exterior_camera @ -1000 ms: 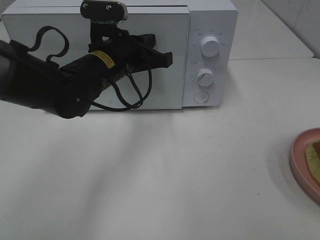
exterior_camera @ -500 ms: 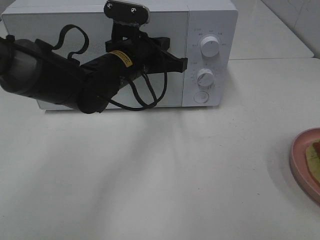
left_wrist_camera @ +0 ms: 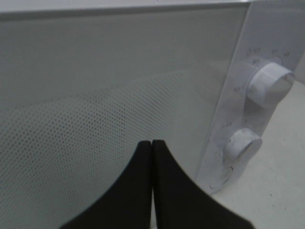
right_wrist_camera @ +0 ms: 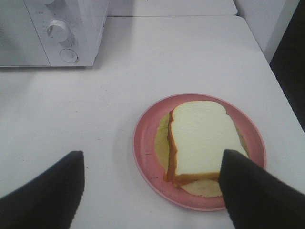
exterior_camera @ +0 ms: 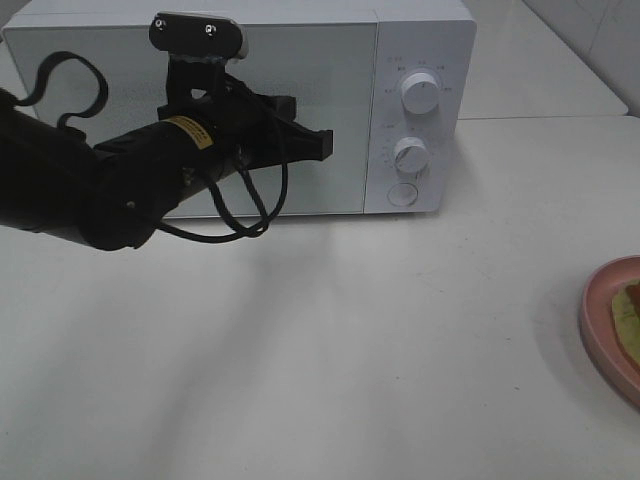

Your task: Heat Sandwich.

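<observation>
Early stage: the microwave (exterior_camera: pixel 240 110) door at upper left looks closed, with the left gripper (exterior_camera: pixel 318 145) pressed together, empty, before it. The sandwich (right_wrist_camera: pixel 202 140) sits on its pink plate (right_wrist_camera: pixel 145 143) at the right edge; the right gripper (right_wrist_camera: pixel 152 191) is spread above it

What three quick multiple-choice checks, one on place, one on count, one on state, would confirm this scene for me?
1. Where is the sandwich?
A. inside the microwave
B. on the pink plate
C. on the bare table

2. How many knobs does the microwave have?
A. one
B. two
C. four

3. How is the left end effector?
A. shut, holding nothing
B. wide open
C. shut on the plate

Answers:
1 B, the bread lies on the plate in the right wrist view.
2 B, an upper knob and a lower knob show.
3 A, its fingertips meet before the door.
</observation>
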Motion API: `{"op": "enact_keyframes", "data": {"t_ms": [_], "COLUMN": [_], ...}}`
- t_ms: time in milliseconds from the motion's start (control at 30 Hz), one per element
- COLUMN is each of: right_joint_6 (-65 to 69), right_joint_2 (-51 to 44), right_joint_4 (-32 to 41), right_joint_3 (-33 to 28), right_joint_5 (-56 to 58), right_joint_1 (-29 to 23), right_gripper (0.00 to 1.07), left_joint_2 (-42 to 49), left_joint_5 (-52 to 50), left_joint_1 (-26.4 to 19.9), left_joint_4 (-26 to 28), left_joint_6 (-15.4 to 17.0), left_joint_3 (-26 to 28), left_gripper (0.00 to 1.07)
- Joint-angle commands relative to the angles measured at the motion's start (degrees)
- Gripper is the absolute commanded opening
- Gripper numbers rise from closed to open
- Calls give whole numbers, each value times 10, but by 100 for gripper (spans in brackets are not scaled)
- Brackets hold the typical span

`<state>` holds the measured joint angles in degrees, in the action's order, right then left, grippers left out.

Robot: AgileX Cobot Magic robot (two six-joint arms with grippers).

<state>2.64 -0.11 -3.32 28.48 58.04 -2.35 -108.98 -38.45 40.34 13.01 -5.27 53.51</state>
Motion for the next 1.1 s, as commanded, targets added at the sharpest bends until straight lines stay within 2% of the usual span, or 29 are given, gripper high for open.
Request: {"op": "enact_keyframes", "data": {"t_ms": [33,133,200,233,267,300,333,367,400,433,667,700,800,867,933,967,1000,1067,1100], "right_joint_6": [-5,-5,-5,-5,-5,-5,-5,-5,-5,-5,-5,-5,-5,-5,-5,-5,-5,-5,-5], "right_joint_2": [-17,-17,-17,-17,-17,-17,-17,-17,-17,-17,-17,-17,-17,-17,-17,-17,-17,-17,-17], "right_joint_4": [-1,-1,-1,-1,-1,-1,-1,-1,-1,-1,-1,-1,-1,-1,-1,-1,-1,-1,-1], "right_joint_3": [-1,-1,-1,-1,-1,-1,-1,-1,-1,-1,-1,-1,-1,-1,-1,-1,-1,-1,-1], "right_joint_5": [-9,-9,-9,-9,-9,-9,-9,-9,-9,-9,-9,-9,-9,-9,-9,-9,-9,-9,-9], "right_joint_1": [3,3,3,3,3,3,3,3,3,3,3,3,3,3,3,3,3,3,3], "right_gripper": [76,76,76,76,76,76,76,76,76,76,76,76,76,76,76,76,76,76,76], "left_joint_2": [30,76,88,100,123,132,132,144,165,175,222,241,259,284,299,299,317,336,336], "left_joint_5": [57,148,174,205,269,307,307,338,384,414,536,599,660,756,807,807,854,897,897], "left_joint_1": [3,3,3,3,3,3,3,3,3,3,3,-1,-11,-46,-77,-77,-112,-150,-150], "left_joint_4": [-11,-11,-11,-11,-11,-11,-11,-11,-7,-9,-38,-43,-42,-44,-43,-43,-43,-43,-43], "left_joint_6": [-1,-1,-1,-1,1,1,1,1,2,1,1,4,16,32,33,33,41,42,42], "left_joint_3": [-16,-43,-49,-52,-54,-54,-54,-54,-54,-54,-53,-53,-53,-53,-53,-53,-53,-53,-53], "left_gripper": [0,0,3,8,24,35,35,51,87,101,98,98,98,98,98,98,98,98,98]}}
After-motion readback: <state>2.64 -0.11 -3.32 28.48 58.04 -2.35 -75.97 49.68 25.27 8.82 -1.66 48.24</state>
